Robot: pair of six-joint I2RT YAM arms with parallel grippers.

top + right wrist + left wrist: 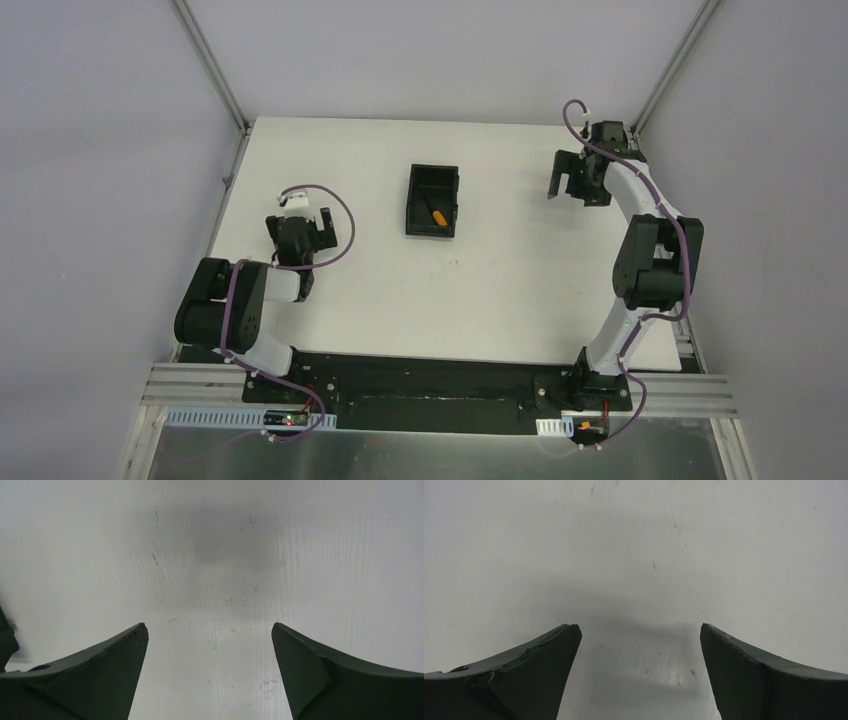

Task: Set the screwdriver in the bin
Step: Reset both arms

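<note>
In the top view the small black bin [432,183] stands at the middle of the white table. The screwdriver [438,214], with its orange handle, lies inside the bin near its front wall. My left gripper [299,243] is open and empty, low over the table to the left of the bin. My right gripper [568,187] is open and empty, to the right of the bin near the far right corner. The left wrist view [639,630] and the right wrist view [210,627] show only bare table between spread fingers.
The white table [500,290] is walled by grey panels with metal posts at the back corners. Both arm bases sit on a black rail at the near edge [430,385]. Purple cables loop off both arms.
</note>
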